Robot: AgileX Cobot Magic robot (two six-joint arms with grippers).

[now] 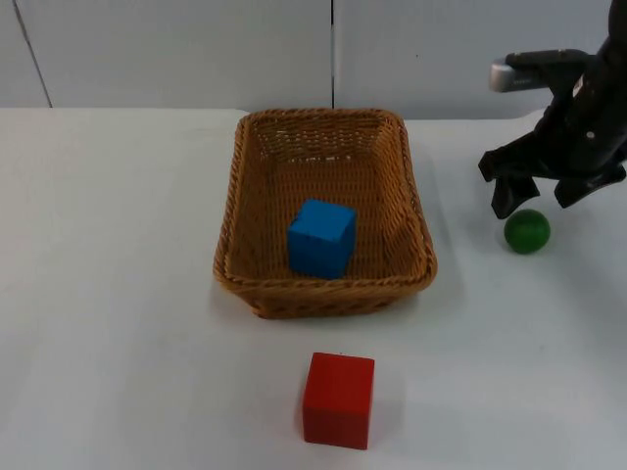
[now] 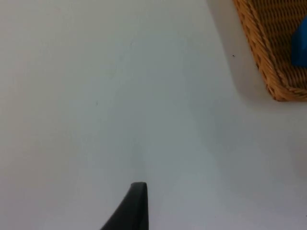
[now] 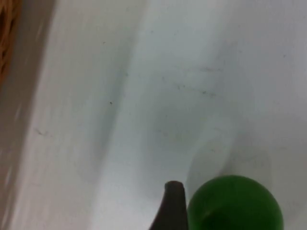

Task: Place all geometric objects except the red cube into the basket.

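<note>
Right gripper [image 1: 537, 196], fingers apart, hangs over the green ball [image 1: 527, 231], at 3 o'clock from the basket [image 1: 416, 211]. Blue cube [image 1: 321, 238] lies inside; red cube [image 1: 339, 399] at 6 o'clock. Step: grasping the ball. Next: descend, close. Left arm waits.

green ball [image 3: 233, 203] cut by frame edge, basket [image 2: 273, 45] — partly out of frame

Green ball [image 1: 527, 231], blue cube [image 1: 320, 238], red cube [image 1: 338, 399]
</note>
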